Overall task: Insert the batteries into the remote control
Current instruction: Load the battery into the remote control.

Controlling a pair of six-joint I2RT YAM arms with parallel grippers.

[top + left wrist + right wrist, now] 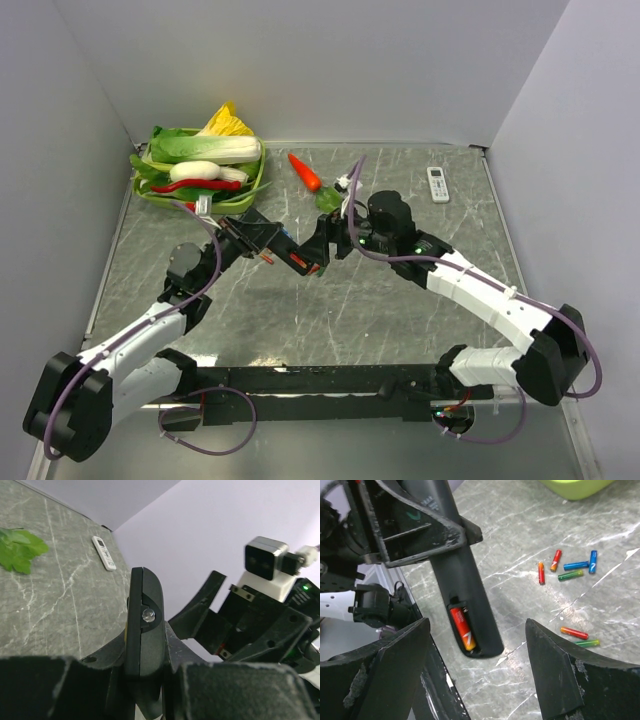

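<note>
A: Left gripper, clamped on the remote and holding it off the table; one battery sits in its open back.
B: Right gripper, fingers wide, empty. Loose batteries on the table look light, rigid and slick, and will probably roll; pinch mid-length.

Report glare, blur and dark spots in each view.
Top external: even, soft light, sharp throughout, with a faint sheen on the table. Left wrist: the left gripper's fingers are dark and soft, while the remote control is sharper. Right wrist: glare streaks the table beside the loose batteries, and the right gripper's fingers are sharp.
</note>
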